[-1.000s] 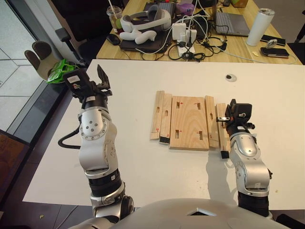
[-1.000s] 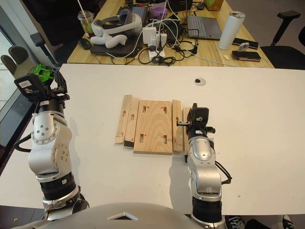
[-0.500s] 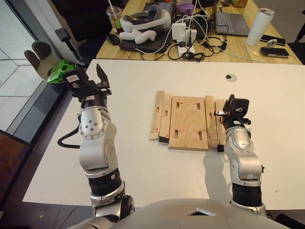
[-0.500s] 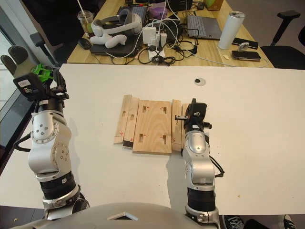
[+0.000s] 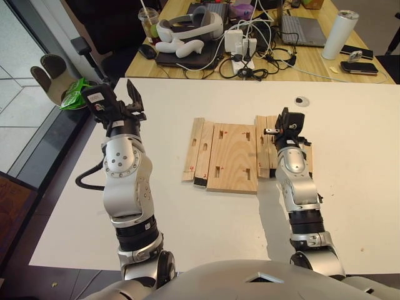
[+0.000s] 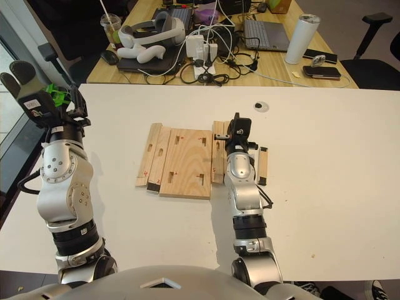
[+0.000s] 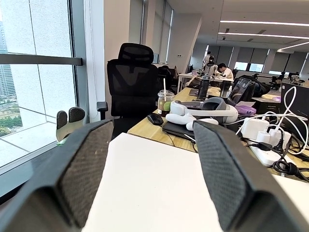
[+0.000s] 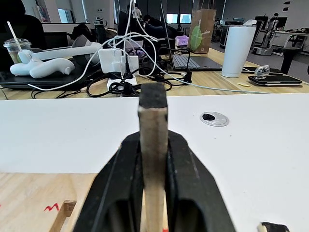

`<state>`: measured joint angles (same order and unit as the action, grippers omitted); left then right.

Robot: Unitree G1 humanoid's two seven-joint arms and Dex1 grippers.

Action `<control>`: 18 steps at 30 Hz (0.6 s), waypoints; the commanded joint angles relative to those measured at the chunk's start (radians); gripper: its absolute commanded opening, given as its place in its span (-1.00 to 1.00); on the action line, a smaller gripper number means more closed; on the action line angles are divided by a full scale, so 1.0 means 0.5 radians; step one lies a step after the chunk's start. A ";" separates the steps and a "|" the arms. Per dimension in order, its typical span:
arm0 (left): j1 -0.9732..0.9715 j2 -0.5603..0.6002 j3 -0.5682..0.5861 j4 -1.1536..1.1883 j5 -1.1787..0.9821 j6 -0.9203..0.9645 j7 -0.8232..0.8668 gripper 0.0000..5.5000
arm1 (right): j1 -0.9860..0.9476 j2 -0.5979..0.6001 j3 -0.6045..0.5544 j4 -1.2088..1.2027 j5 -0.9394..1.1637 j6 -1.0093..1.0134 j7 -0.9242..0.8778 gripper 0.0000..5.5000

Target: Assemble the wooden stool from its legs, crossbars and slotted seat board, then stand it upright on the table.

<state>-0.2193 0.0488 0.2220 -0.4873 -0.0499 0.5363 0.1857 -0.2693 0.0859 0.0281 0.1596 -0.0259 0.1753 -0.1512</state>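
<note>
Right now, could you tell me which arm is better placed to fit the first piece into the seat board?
Probably right. The right gripper is shut on a wooden piece beside the seat board; the left gripper is open, empty, at the left edge of the table.

The seat board (image 5: 232, 157) is pale grained wood with small red marks by its slots; the legs (image 5: 195, 150) beside it match, some black-tipped. The counter (image 5: 187, 100) is white, the left claw (image 7: 152, 145) and right claw (image 8: 153, 145) black, and the right one's wooden bar (image 8: 153, 104) pale, dark-ended.
</note>
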 commanded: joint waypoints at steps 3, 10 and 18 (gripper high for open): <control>-0.042 0.018 -0.020 0.048 0.017 -0.013 -0.011 0.10 | -0.092 0.148 0.020 0.461 0.015 -0.282 -0.027 -0.86; -0.050 0.022 -0.013 0.059 0.018 -0.023 -0.008 0.10 | -0.217 0.136 -0.026 0.663 0.009 -0.423 -0.093 -0.86; -0.049 0.019 -0.004 0.059 0.021 -0.033 0.001 0.10 | -0.416 0.081 -0.094 0.603 -0.001 -0.356 -0.112 -0.86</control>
<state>-0.2328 0.0490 0.2154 -0.4647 -0.0495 0.5246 0.1847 -0.4504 0.1343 -0.0156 0.4709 -0.0249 -0.0248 -0.2067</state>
